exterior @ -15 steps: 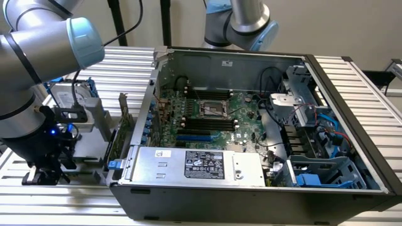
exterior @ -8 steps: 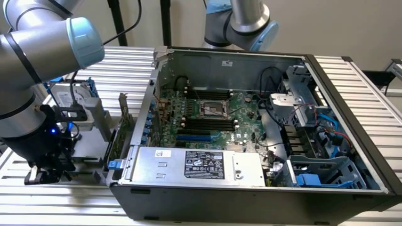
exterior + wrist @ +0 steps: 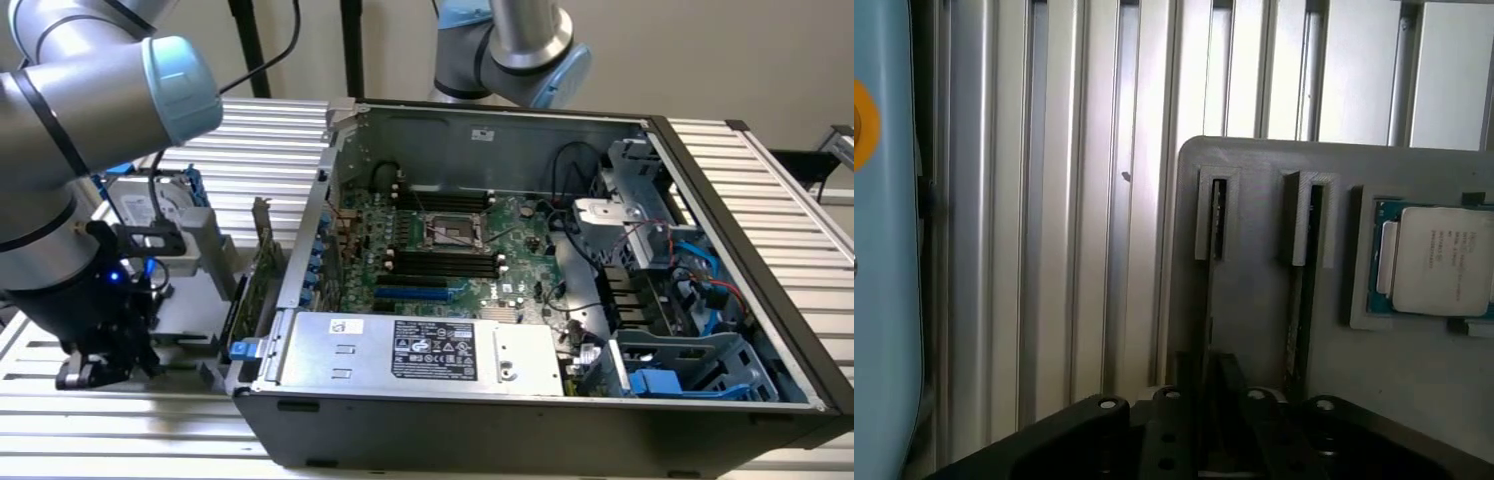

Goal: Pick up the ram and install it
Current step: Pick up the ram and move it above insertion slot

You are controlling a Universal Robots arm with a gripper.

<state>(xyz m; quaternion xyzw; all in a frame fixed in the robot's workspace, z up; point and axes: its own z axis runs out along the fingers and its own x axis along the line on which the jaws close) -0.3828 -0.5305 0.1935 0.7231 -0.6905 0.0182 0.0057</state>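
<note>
The end effector point(image 3: 1206, 372) hangs low over a grey holder point(image 3: 1254, 300), its black body straddling the line of the ram point(image 3: 1217, 225). Whether it is spread or already pressing on that stick, I cannot tell. In the exterior view the end effector point(image 3: 96, 368) sits close to the surface point(image 3: 134, 440), near the front corner on the exterior view's left.

The holder has two upright slots, each with one stick, so two sticks in all. The ram stands on its long edge in the slot directly in line with the end effector. Seen edge-on, it is a very thin, dark strip running down the holder. The second stick point(image 3: 1295, 340) stands parallel in the next slot, just beside it but apart, and shows a greenish edge. Beyond that slot, one processor point(image 3: 1439, 258) with a silver lid lies flat in a recess of the same holder.

The holder rests on the ribbed metal surface point(image 3: 1054, 250). One hard drive point(image 3: 140, 205) in a blue frame and one upright expansion card point(image 3: 256, 270) stand between the arm and the open computer case point(image 3: 534, 430). Inside the case lie one green motherboard point(image 3: 441, 240) with rows of black slots and one power supply point(image 3: 414, 350). A second arm point(image 3: 514, 45) rises behind the case.
</note>
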